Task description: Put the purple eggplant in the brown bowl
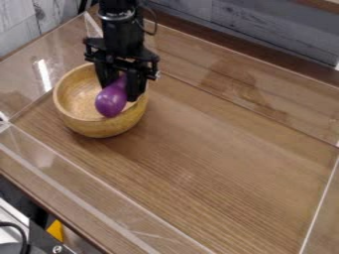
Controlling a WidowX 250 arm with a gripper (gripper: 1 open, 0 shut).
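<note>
The purple eggplant [111, 99] hangs upright between the black fingers of my gripper [119, 87], which is shut on its upper part. It sits over the hollow of the brown bowl [77, 111], toward the bowl's right side, with its lower end low inside the rim. The round light-brown wooden bowl rests on the wooden table at the left. Whether the eggplant touches the bowl's inside cannot be told.
A wooden tabletop [225, 149] runs to the right and front of the bowl. Clear plastic walls [54, 193] border the table at the left and front. A grey plank wall [265, 25] stands behind.
</note>
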